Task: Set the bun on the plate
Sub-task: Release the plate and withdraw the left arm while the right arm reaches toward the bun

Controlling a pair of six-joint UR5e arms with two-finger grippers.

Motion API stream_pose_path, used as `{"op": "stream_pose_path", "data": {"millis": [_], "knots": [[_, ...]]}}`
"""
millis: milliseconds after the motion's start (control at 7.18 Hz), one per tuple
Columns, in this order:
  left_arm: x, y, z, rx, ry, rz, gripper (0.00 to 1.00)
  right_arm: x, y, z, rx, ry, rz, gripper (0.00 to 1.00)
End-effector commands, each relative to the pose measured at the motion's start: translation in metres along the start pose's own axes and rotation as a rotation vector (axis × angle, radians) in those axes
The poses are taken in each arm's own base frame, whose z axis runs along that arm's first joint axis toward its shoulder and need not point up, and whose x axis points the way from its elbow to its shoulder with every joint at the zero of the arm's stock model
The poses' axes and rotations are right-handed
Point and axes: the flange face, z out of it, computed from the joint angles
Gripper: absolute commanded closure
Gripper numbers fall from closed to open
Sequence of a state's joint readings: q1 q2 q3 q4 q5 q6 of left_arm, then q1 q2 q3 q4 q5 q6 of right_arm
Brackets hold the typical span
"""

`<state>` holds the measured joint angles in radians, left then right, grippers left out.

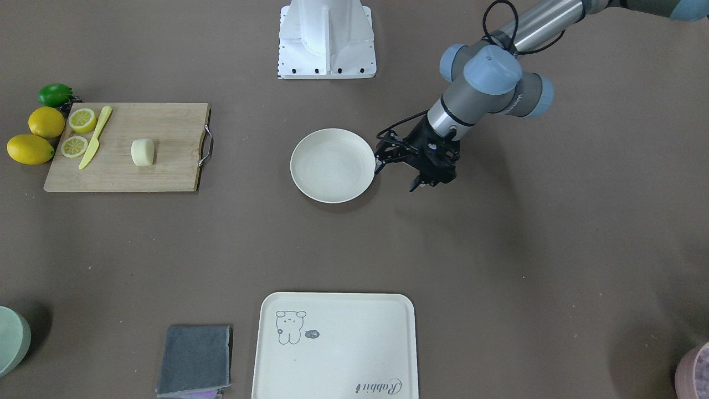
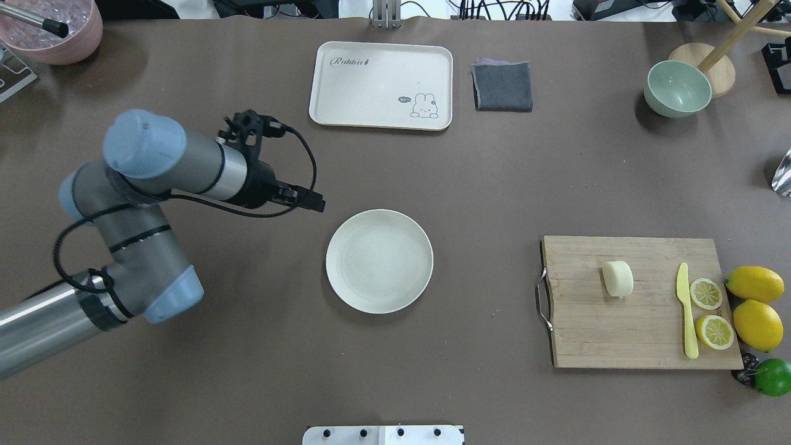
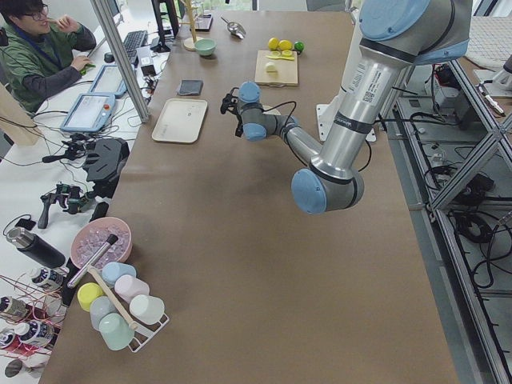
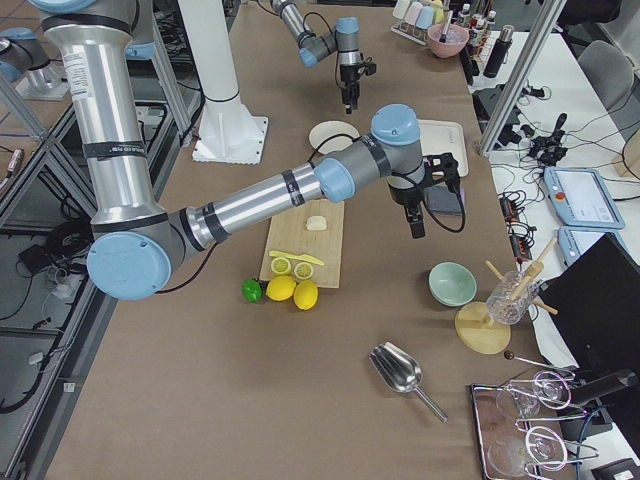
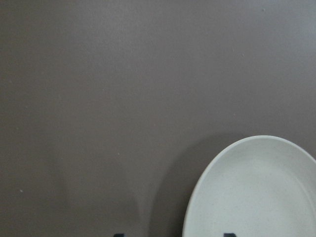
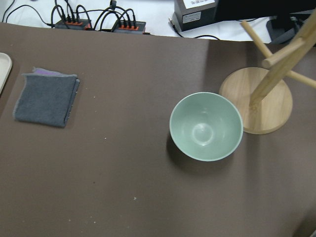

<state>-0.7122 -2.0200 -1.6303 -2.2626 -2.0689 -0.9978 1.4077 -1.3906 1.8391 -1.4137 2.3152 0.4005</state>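
Note:
The bun, a pale cream lump, lies on the wooden cutting board. The round off-white plate stands mid-table with nothing on it. My left gripper hovers at the plate's edge, open and holding nothing. In the left wrist view two fingertips stand apart at the bottom edge, beside the plate. My right gripper shows only in the exterior right view, raised above the table past the board. It is open.
On the board lie a yellow knife and two lemon halves. Whole lemons and a lime sit beside it. A cream tray, grey cloth, green bowl and pink bowl line the far side.

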Motion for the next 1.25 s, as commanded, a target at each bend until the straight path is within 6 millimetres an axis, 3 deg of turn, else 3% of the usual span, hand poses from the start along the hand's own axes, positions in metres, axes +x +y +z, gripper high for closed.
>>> {"op": "stream_pose_path", "data": {"millis": [0, 139, 279, 418, 557, 697, 975, 1115], "knots": [[-0.099, -0.042, -0.114, 0.023, 0.001, -0.03, 0.03, -0.07, -0.003, 0.043, -0.08, -0.067, -0.046, 0.0], [-0.16, -0.042, -0.15, 0.026, -0.044, 0.03, 0.03, -0.109, 0.011, 0.068, -0.13, -0.091, -0.009, 0.0], [-0.211, -0.054, -0.171, 0.049, -0.105, 0.074, 0.03, -0.134, 0.026, 0.084, -0.173, -0.106, 0.047, 0.0], [-0.244, -0.063, -0.177, 0.053, -0.146, 0.1, 0.03, -0.153, 0.052, 0.106, -0.228, -0.109, 0.043, 0.0], [-0.26, -0.069, -0.191, 0.072, -0.168, 0.089, 0.03, -0.17, 0.076, 0.123, -0.275, -0.116, 0.013, 0.0], [-0.268, -0.073, -0.205, 0.095, -0.179, 0.084, 0.03, -0.172, 0.096, 0.138, -0.32, -0.111, 0.004, 0.0], [-0.279, -0.072, -0.207, 0.113, -0.227, 0.105, 0.03, -0.164, 0.144, 0.172, -0.39, -0.042, -0.019, 0.0], [-0.284, -0.072, -0.205, 0.111, -0.234, 0.104, 0.03, -0.172, 0.167, 0.187, -0.42, -0.02, -0.048, 0.0]]}}
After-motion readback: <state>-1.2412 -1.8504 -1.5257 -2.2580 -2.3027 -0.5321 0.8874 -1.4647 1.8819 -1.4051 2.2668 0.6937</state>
